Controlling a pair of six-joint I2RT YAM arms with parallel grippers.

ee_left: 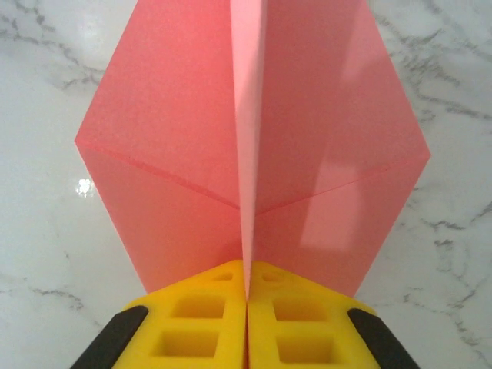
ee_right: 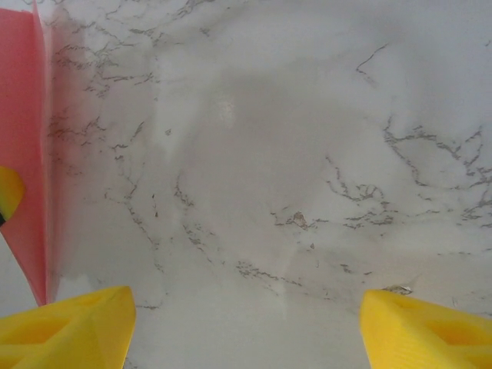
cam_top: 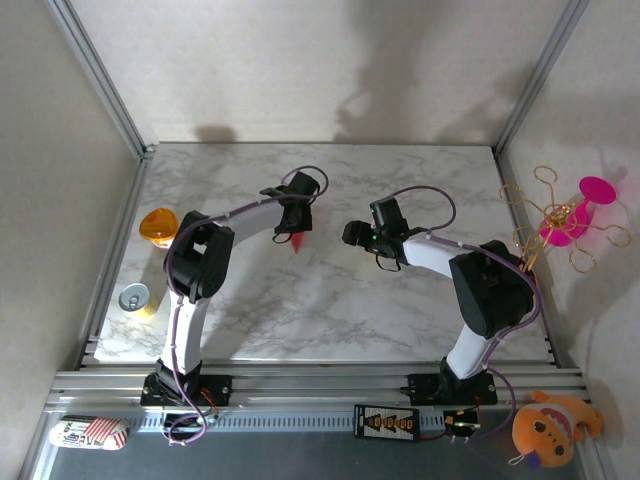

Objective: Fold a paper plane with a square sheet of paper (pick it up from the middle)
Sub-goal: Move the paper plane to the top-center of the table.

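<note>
Pink paper point(ee_left: 169, 169), folded, ctr crease, flaps spread

You had the left arm point(cam_top: 245, 215) reaching from the lower left up toward mid-frame in the top view. The left gripper point(cam_top: 297, 228) pointed down, its yellow fingers point(ee_left: 196, 327) pressed together on the paper point(ee_left: 169, 154). The right arm point(cam_top: 430, 252) bent in from the lower right; the right gripper point(cam_top: 352, 234) faced left, fingers point(ee_right: 69, 327) spread wide, empty.
</note>
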